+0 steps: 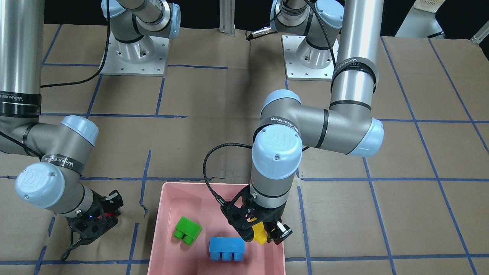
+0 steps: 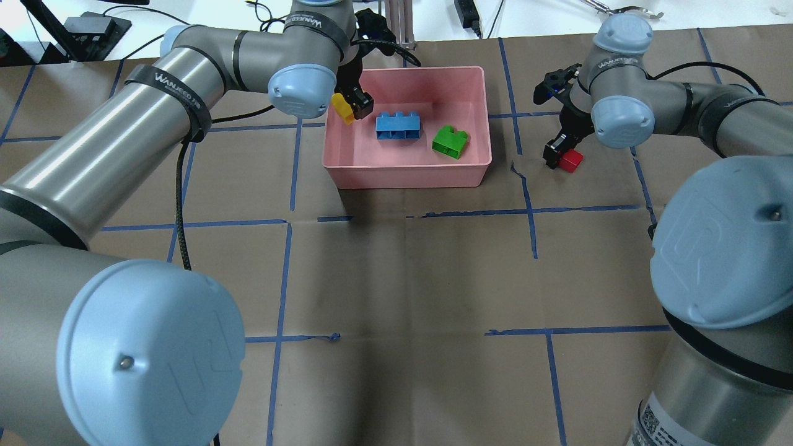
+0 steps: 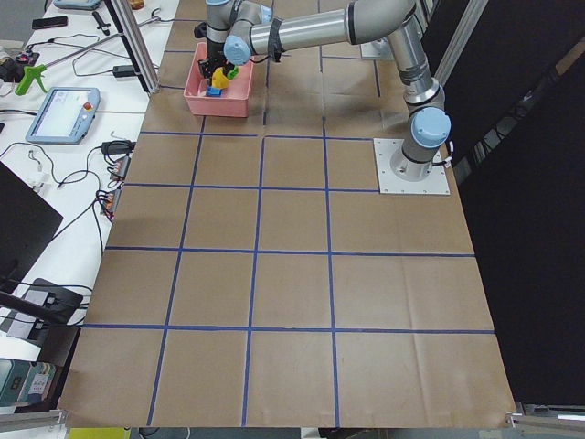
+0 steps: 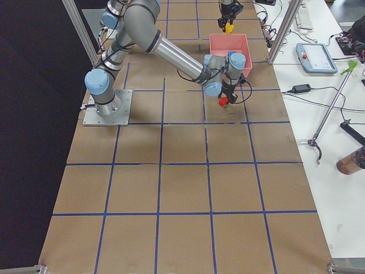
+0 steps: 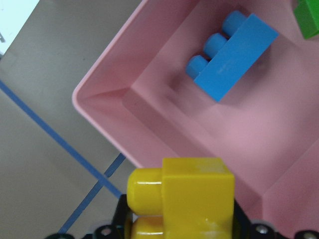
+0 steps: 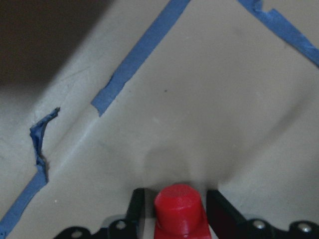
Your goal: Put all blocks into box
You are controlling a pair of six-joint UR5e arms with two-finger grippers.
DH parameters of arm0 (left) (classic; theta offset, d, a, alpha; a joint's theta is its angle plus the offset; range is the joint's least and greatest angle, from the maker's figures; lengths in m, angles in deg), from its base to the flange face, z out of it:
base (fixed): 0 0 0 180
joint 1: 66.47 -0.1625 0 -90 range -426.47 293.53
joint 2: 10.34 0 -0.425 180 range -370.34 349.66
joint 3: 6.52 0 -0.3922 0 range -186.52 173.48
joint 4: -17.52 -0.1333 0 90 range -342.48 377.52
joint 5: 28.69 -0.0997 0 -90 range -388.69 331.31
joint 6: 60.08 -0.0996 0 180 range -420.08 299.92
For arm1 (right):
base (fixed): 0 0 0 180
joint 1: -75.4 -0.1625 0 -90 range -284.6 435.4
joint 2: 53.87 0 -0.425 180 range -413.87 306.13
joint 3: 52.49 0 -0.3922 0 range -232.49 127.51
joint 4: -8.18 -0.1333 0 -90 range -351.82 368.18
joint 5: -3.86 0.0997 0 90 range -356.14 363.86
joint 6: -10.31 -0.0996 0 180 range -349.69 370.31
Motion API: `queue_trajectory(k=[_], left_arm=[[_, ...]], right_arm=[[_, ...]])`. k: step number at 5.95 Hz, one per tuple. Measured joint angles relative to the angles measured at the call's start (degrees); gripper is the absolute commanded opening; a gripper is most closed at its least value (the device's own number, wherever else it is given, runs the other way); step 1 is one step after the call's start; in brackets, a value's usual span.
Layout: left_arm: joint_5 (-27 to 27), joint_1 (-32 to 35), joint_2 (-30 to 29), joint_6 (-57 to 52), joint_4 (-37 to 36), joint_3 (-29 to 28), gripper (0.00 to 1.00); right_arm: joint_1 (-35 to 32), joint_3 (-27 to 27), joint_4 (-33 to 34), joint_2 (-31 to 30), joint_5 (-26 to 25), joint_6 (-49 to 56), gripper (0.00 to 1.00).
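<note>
The pink box (image 2: 421, 69) holds the blue three-stud block (image 2: 398, 126) and the green block (image 2: 451, 141), lying apart on its floor. My left gripper (image 2: 350, 106) is shut on the yellow block (image 2: 341, 106) and holds it above the box's left rim; in the left wrist view the yellow block (image 5: 194, 194) hangs over the box's corner (image 5: 99, 119). My right gripper (image 2: 562, 155) is closing on the small red block (image 2: 571, 160), low over the table to the right of the box. The right wrist view shows the red block (image 6: 179, 209) between the fingers.
Brown paper with blue tape lines (image 2: 530, 210) covers the table. A torn tape spot (image 2: 515, 167) lies between the box and my right gripper. The arm bases (image 1: 133, 53) stand at the robot's side.
</note>
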Motion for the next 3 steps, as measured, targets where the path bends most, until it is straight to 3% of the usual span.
queue_trajectory(k=[2, 3], left_arm=[[0.3, 1.0, -3.3, 0.5, -2.4, -1.9, 0.86], [0.3, 1.5, -3.8, 0.6, -3.3, -1.8, 0.99]], right_arm=[[0.0, 0.1, -0.1, -0.2, -1.2, -0.1, 0.17], [0.0, 0.2, 0.0, -0.8, -1.3, -0.1, 0.16]])
